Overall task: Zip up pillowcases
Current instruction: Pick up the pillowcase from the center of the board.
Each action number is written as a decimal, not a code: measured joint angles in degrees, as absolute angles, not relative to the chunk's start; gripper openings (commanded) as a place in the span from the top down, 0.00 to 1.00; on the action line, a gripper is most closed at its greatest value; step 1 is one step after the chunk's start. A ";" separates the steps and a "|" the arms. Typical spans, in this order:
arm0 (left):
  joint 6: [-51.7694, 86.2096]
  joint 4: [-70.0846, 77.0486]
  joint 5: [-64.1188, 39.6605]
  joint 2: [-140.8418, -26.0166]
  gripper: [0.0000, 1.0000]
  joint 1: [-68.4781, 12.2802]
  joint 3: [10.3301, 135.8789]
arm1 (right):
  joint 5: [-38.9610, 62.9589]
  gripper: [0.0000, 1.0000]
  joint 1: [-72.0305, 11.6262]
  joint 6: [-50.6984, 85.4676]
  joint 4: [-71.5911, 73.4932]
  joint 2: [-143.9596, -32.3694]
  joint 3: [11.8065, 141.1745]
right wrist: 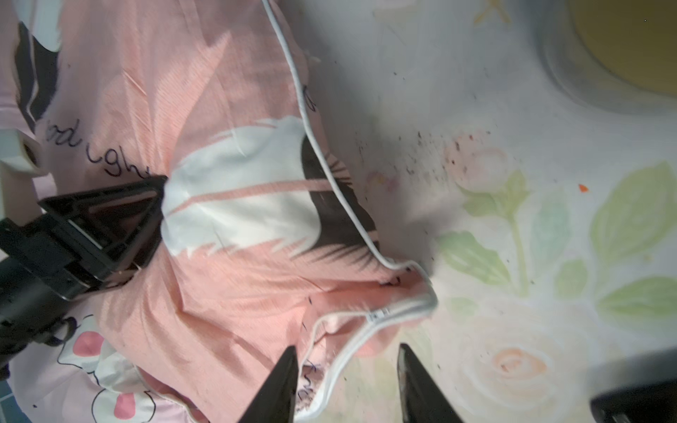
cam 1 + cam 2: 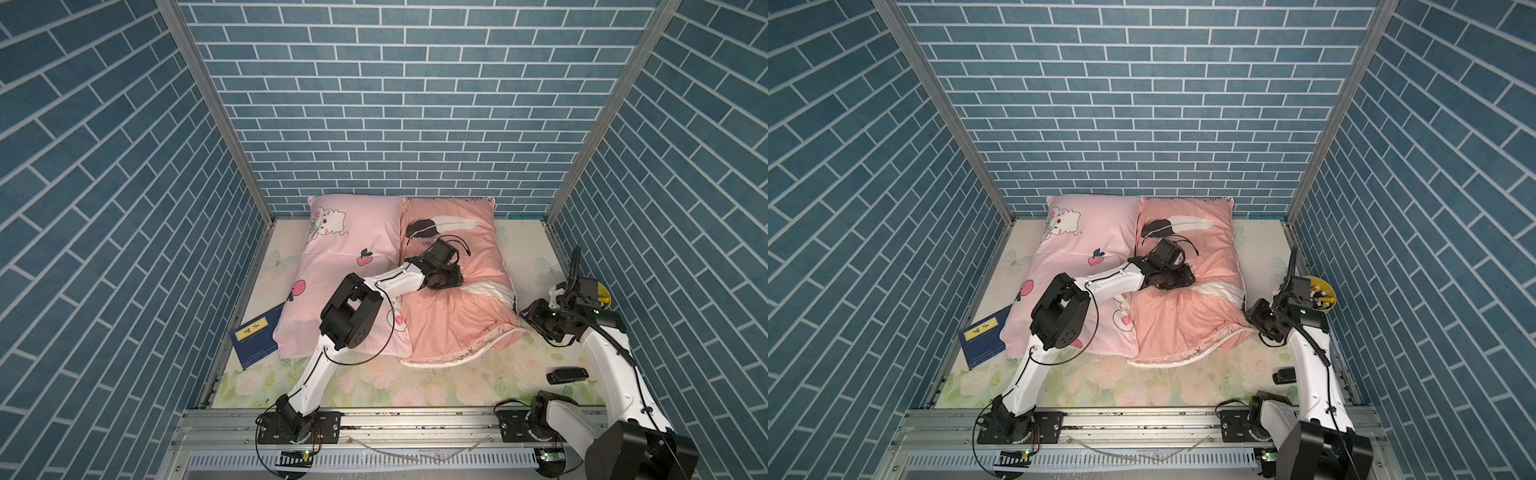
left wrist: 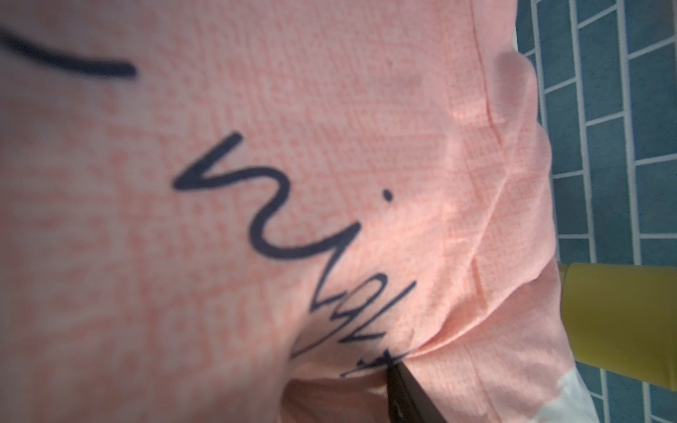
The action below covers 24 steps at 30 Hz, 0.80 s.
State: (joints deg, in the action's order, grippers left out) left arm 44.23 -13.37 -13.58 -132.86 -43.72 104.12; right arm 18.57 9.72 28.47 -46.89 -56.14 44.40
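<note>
Walls: blue brick-pattern panels (image 2: 374,104) close in the cell on three sides.
Table: a floral cover (image 2: 415,382); both pillows lie on it, from the centre back towards 12 o'clock.
Bunny pillowcase (image 2: 345,257): lies towards 11 o'clock, one long side touching its neighbour. No arm is working on it.
Feather pillowcase (image 2: 457,316): lies towards 1 o'clock. Its corner at about 4 o'clock is bunched up, and the white piped edge (image 1: 351,216) gapes there.
Zipper pull (image 1: 379,315): a small pale metal piece on that edge, seen in the right wrist view just ahead of the right arm's tips. The seam beside it looks unzipped.
Left fingers (image 2: 446,283): pushed into the middle of the feather pillowcase, with creases fanning out from them. I cannot tell whether they pinch cloth or only press it.
Right fingers (image 1: 282,392): spread apart and holding nothing, well above the table near the bunched corner with the piped edge still below and ahead of them.
Step in hand: probably getting hold of the pull.
Doing it well: go forward until only the pull sits between the tips, not the fold of cloth. Close firmly, then draw low along the seam line against the left arm's hold. Slack cloth could jam the slider.
Nearby: a blue book (image 2: 257,338) at 9 o'clock and a yellow bowl (image 2: 601,296) at 3 o'clock.
</note>
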 measured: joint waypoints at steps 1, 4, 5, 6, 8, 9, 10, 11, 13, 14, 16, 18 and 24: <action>44.36 -12.95 -13.91 -132.86 0.50 -43.53 103.96 | 17.61 0.58 9.72 28.47 -48.40 -55.29 44.40; 44.84 -11.25 -15.25 -132.86 0.50 -43.07 103.02 | 15.40 0.58 9.74 28.58 -51.99 -53.06 44.38; 44.88 -10.74 -15.59 -132.84 0.50 -42.98 102.72 | 15.14 0.58 9.78 28.60 -52.53 -52.66 44.34; 44.97 -10.33 -15.88 -132.79 0.50 -42.89 102.45 | 15.18 0.58 9.82 28.71 -52.77 -52.58 44.31; 45.08 -9.63 -16.40 -132.64 0.50 -42.76 101.97 | 15.62 0.58 10.04 29.26 -52.27 -52.90 43.99; 45.17 -9.08 -16.71 -132.42 0.50 -42.68 101.49 | 16.16 0.57 10.33 29.85 -51.46 -53.28 43.48; 45.23 -8.62 -16.91 -132.22 0.50 -42.57 101.06 | 16.75 0.56 10.68 30.30 -50.59 -53.78 42.89; 45.25 -8.03 -17.19 -131.98 0.50 -42.48 100.53 | 17.45 0.54 11.09 31.07 -49.28 -54.59 42.09; 45.30 -7.09 -17.72 -131.68 0.50 -42.35 99.70 | 19.00 0.53 11.88 32.45 -46.37 -56.84 40.45; 45.34 -6.57 -17.89 -131.50 0.50 -42.28 99.29 | 19.70 0.52 12.25 33.10 -44.91 -58.11 39.66; 45.43 -5.82 -18.13 -131.17 0.50 -42.19 98.61 | 20.49 0.50 13.02 34.17 -42.70 -59.99 38.65; 45.45 -5.21 -18.22 -130.82 0.50 -42.13 98.00 | 20.80 0.50 13.87 34.83 -40.91 -60.88 38.39; 45.45 -4.27 -18.26 -130.08 0.50 -42.11 96.79 | 22.28 0.49 14.68 37.06 -34.13 -63.00 35.90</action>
